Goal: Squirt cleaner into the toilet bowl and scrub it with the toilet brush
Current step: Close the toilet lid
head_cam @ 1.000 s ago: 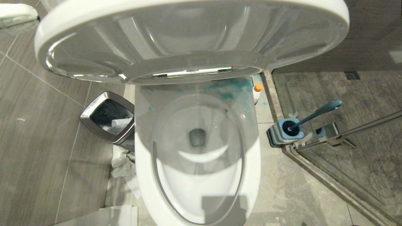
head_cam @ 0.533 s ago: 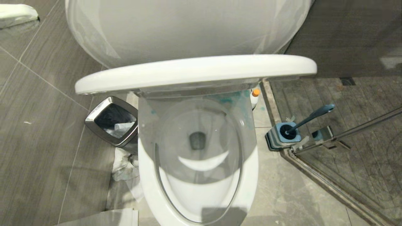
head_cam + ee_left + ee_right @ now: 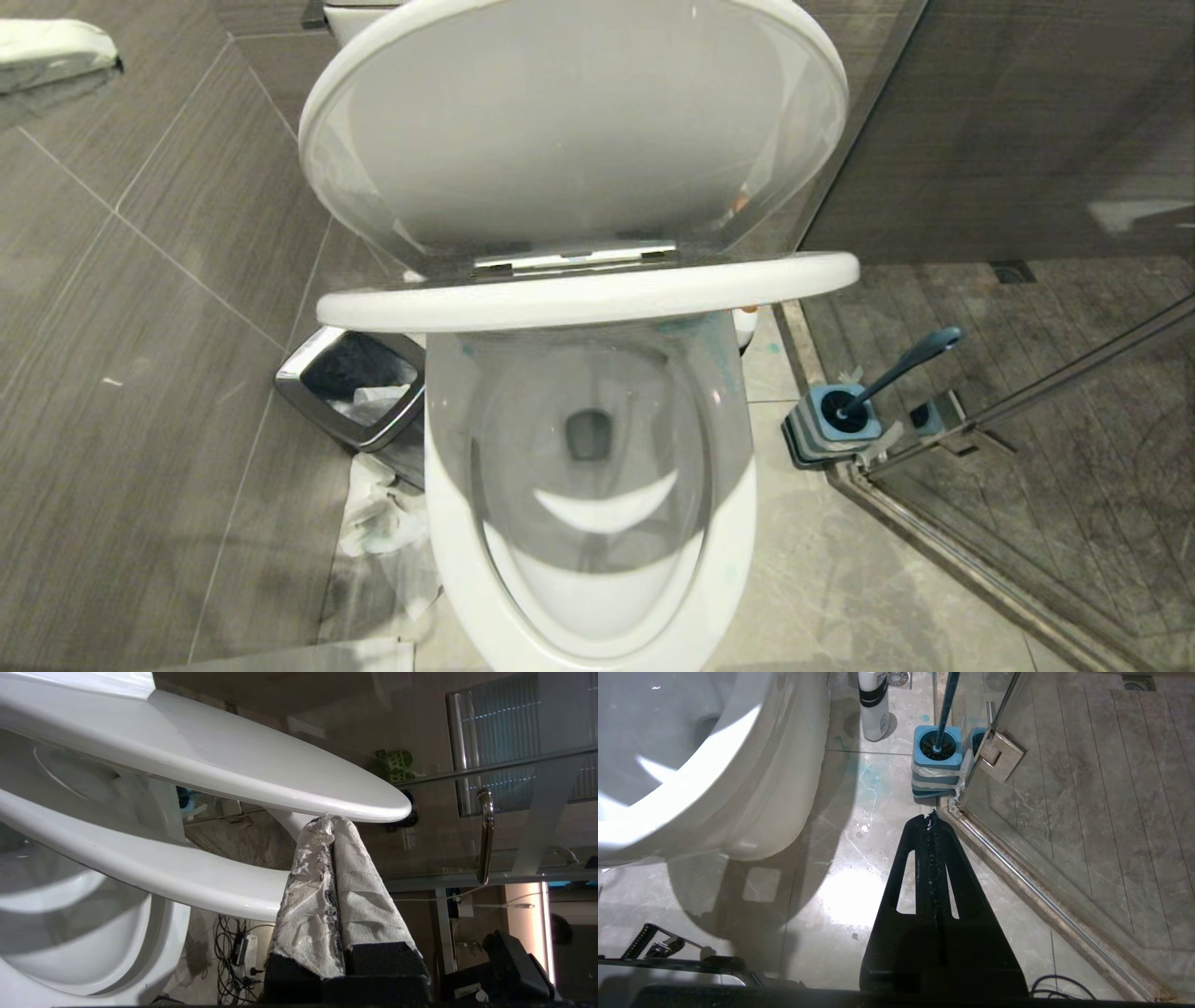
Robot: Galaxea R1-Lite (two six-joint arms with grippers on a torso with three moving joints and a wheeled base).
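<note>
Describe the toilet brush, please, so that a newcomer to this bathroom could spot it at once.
Start at the white toilet bowl and look to the floor on its right, by the corner of the glass shower door. There a squat square blue-and-grey holder stands, and the toilet brush rises from it at a slant. Its long slim dark blue-grey handle, thickened at the end, sets it apart.

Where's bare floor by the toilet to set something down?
Right of the toilet bowl, the pale floor before the brush holder and shower frame is bare. The left is crowded: bin, crumpled paper.
</note>
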